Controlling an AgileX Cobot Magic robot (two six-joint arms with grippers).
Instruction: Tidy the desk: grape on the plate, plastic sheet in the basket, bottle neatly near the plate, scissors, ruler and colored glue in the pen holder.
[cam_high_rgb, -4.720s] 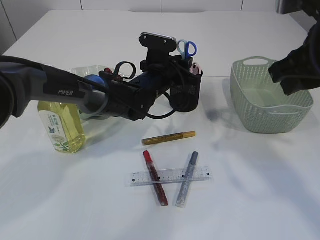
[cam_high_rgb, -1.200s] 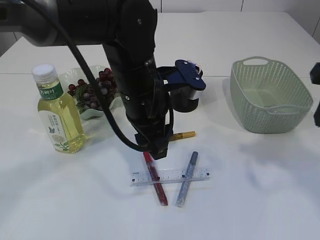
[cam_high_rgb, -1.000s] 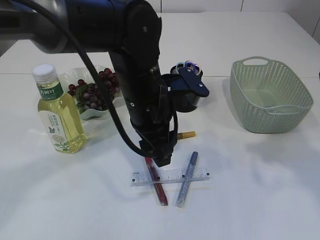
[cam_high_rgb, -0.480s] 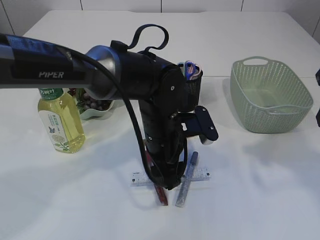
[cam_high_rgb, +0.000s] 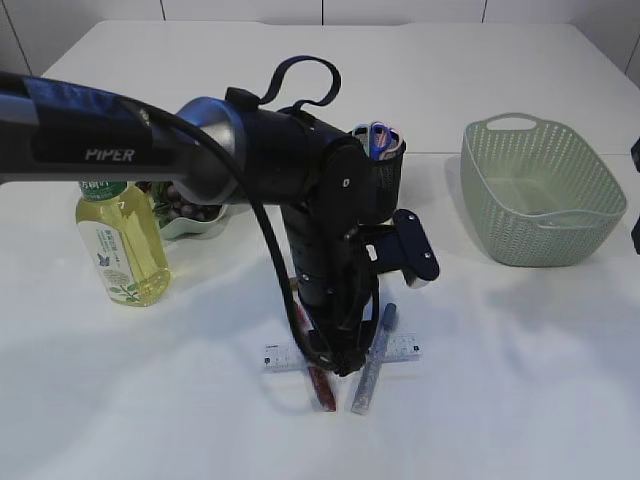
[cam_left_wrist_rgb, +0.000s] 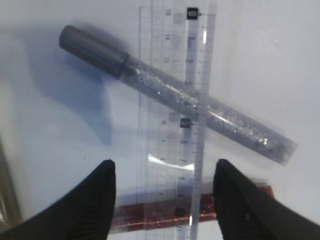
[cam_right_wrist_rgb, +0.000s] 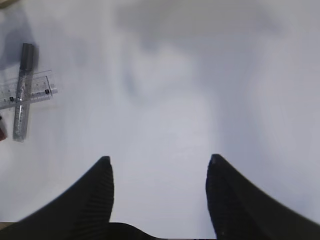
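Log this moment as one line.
left hand: open, over ruler | right hand: open, empty | ruler: across silver and red glue

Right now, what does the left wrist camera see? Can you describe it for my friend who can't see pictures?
An open black tool hovers over a clear ruler on a white table, one fingertip on each side of it. A silver glitter glue pen lies slanted under the ruler, and a red glitter glue pen crosses under it near the tool.

Ruler (cam_left_wrist_rgb: 172, 125) across two glue pens (cam_left_wrist_rgb: 200, 110), basket (cam_high_rgb: 540, 190) right
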